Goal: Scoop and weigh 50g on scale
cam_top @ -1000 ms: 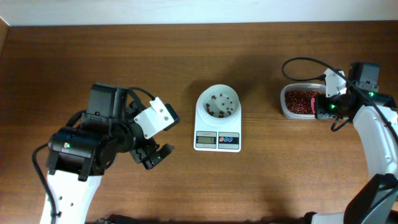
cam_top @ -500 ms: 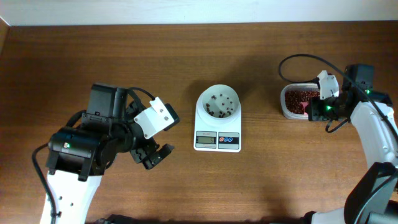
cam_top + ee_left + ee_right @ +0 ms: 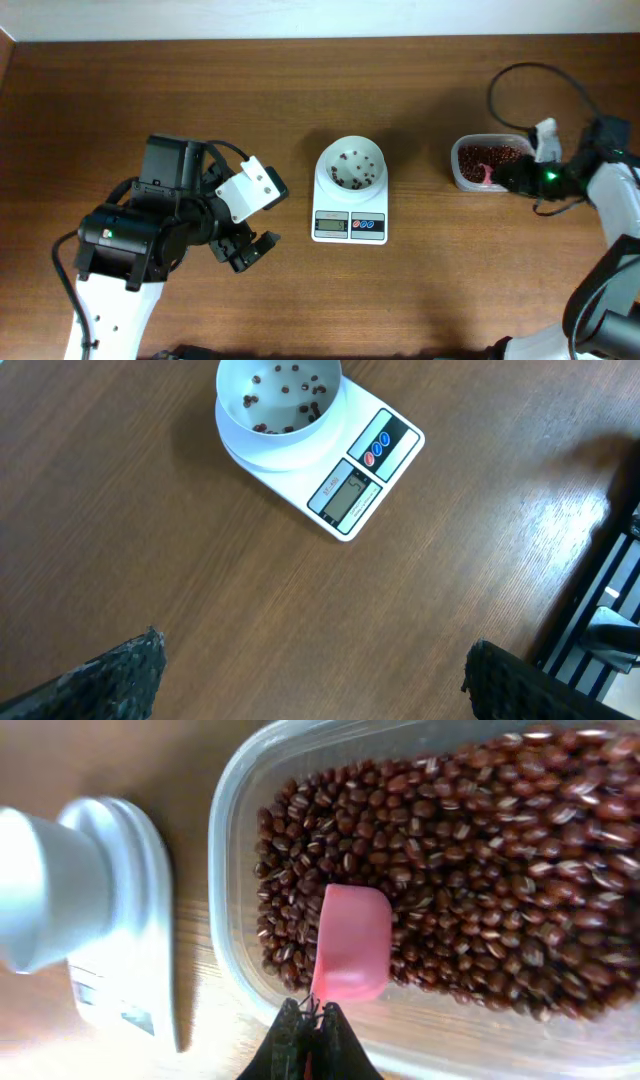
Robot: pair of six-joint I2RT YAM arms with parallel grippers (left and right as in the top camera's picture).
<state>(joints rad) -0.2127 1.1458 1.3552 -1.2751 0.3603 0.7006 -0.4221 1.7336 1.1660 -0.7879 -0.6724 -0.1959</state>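
your small white digital kitchen scale (image 3: 349, 213) sits near the middle of the brown wooden table (image 3: 150, 90). its grey display and its blue and red round buttons lie on the edge nearer the arms' bases. the display seems to read 5. the round white bowl (image 3: 351, 163) on top of it holds a thin scatter of dark red beans, and much of the bowl's floor shows white between them.

to the scale's right, apart from it, you have the clear rectangular plastic tub (image 3: 228, 910), filled with red beans (image 3: 480, 870). your right gripper (image 3: 308, 1038) reaches the tub from the table's right edge. its fingers are pinched tight together on the handle end of a pink plastic scoop (image 3: 350, 942). the scoop's cup lies on the beans inside the tub, near the wall that faces the scale. you cannot tell whether its hollow faces up or down. a black cable (image 3: 530, 75) loops above that arm.

your left gripper (image 3: 250, 250) hangs over bare table to the scale's lower left, well apart from it, with its jaws spread wide and holding nothing. in its wrist view the two dark fingertips sit at the bottom corners, and the scale lies beyond them on the wood.
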